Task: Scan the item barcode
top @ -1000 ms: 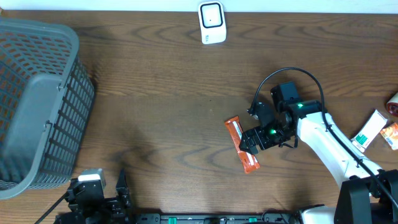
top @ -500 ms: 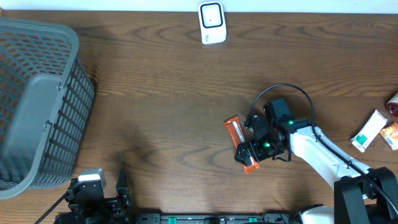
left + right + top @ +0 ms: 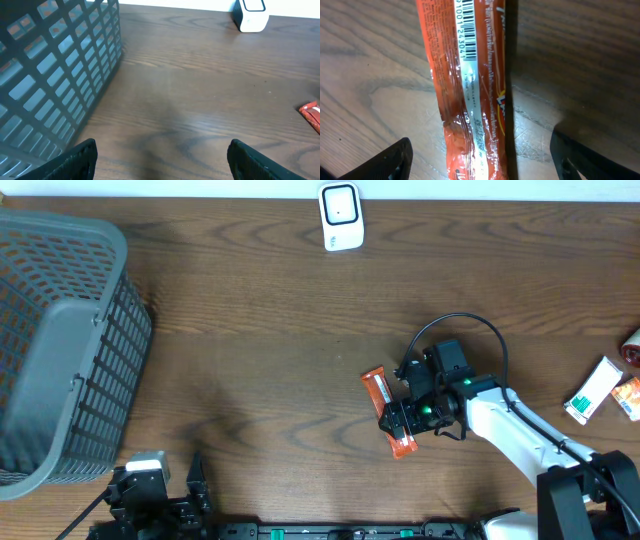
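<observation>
The item is an orange snack bar wrapper (image 3: 377, 388) lying flat on the wooden table right of centre. In the right wrist view the wrapper (image 3: 470, 85) runs top to bottom, its barcode (image 3: 465, 27) facing up near the top edge. My right gripper (image 3: 401, 421) hangs over the bar's lower half. It is open (image 3: 484, 161), one finger on each side of the wrapper with bare table showing in both gaps. The white scanner (image 3: 341, 217) stands at the table's far edge. My left gripper (image 3: 162, 161) is open over bare table at the front left.
A large grey mesh basket (image 3: 60, 350) fills the left side, and its wall (image 3: 55, 75) is close in the left wrist view. A white box (image 3: 593, 390), an orange packet (image 3: 629, 397) and a red item (image 3: 632, 345) lie at the right edge.
The right arm has moved down, bringing its gripper closer to the bar's lower half. The bar, the scanner and the left arm have not moved.
</observation>
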Tool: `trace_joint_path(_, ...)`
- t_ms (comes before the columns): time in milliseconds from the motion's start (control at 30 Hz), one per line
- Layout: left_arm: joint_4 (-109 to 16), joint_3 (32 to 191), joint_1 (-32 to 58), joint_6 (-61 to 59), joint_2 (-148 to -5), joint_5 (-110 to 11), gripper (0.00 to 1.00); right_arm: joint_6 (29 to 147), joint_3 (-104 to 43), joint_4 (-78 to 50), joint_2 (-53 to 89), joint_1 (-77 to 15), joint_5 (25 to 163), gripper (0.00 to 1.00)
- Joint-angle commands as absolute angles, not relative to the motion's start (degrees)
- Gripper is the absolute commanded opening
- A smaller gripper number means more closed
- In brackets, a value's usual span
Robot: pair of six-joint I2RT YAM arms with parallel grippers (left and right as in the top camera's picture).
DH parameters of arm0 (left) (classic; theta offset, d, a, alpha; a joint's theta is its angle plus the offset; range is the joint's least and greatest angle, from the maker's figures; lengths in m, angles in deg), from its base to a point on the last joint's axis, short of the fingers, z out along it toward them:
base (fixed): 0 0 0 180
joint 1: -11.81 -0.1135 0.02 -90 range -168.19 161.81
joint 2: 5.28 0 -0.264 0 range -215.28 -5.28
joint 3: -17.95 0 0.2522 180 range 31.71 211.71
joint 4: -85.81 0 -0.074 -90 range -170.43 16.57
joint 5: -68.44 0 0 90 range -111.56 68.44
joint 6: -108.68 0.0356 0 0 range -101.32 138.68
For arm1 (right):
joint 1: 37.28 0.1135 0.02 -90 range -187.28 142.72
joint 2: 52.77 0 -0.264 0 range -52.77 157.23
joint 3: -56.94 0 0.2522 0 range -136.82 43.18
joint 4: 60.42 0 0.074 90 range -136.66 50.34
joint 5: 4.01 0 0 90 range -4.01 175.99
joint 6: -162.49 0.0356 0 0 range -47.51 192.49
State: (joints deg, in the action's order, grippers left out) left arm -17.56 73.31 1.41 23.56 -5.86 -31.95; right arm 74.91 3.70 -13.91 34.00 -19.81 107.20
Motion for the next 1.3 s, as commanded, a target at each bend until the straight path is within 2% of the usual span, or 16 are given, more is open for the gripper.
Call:
trace_joint_path(0,-17.54,73.44,1.61,23.52,-5.51,-32.30,0.84,75.41,6.23,-13.73,39.11,-17.14,105.30,0.86)
trace_joint_path(133,-17.51,73.44,1.61,23.52,-5.51,-32.30,0.84,75.43,6.23,-15.22,41.16,-15.37,104.97,0.80)
trace_joint_path(600,-17.51,73.44,1.61,23.52,-5.51,-32.30,0.84,76.24,6.21,-12.44,43.70,-14.19,100.73,0.79)
trace_joint_path(767,-17.51,73.44,1.61,23.52,-5.51,-32.30,0.84,76.20,6.21,-10.30,43.70,-14.19,99.07,0.54)
trace_joint_path(800,-17.51,73.44,1.61,23.52,-5.51,-32.30,0.84,76.02,6.21,-9.95,43.70,-14.19,99.05,0.39)
trace_joint_path(833,-17.54,73.44,1.61,23.52,-5.51,-32.30,0.84,76.02,6.21,-9.80,43.70,-14.19,98.79,0.17)
trace_joint_path(867,-17.51,73.44,1.61,23.52,-5.51,-32.30,0.84,76.09,6.21,-9.78,43.70,-14.19,98.33,0.01)
trace_joint_path(1167,-17.51,73.44,1.61,23.52,-5.51,-32.30,0.84,73.33,2.95,-9.32,43.15,-14.19,99.05,0.01)
trace_joint_path(1267,-17.51,73.44,1.61,23.52,-5.51,-32.30,0.84,69.49,-1.88,-8.73,40.73,-14.19,105.50,0.01)
